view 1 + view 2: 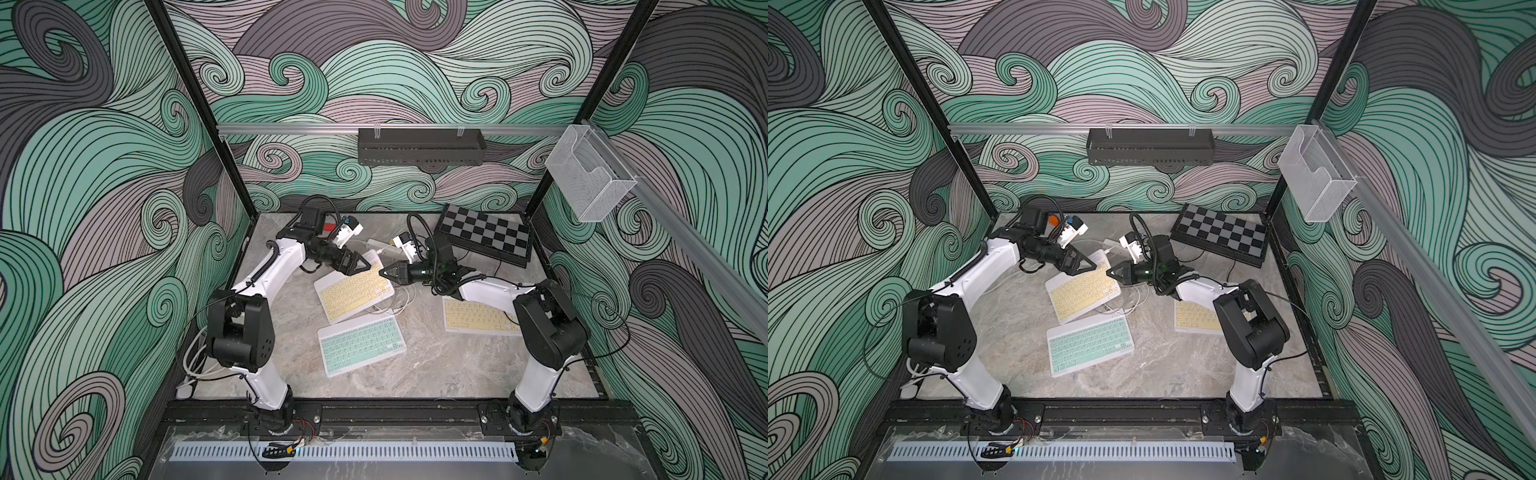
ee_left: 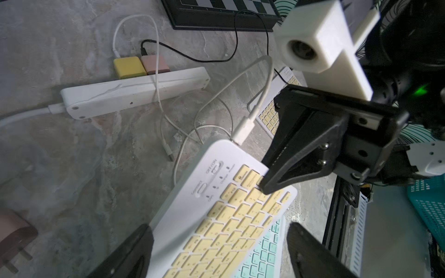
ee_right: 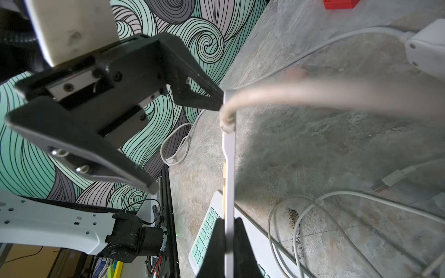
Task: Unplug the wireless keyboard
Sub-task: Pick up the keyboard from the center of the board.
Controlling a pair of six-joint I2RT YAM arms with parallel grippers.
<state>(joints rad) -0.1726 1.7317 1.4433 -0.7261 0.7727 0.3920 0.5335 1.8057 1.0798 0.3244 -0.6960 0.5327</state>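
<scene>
Right wrist view: the right claw [image 3: 228, 232] pinches one edge of the yellow keyboard [image 3: 228, 168], which is held up off the desk [image 3: 313, 149] near a green keyboard [image 3: 203, 237], its white cable [image 3: 289, 91] plugged into a corner. The left claw [image 3: 184, 144] hangs wide open by that plug [image 3: 227, 119], gripping nothing.
</scene>
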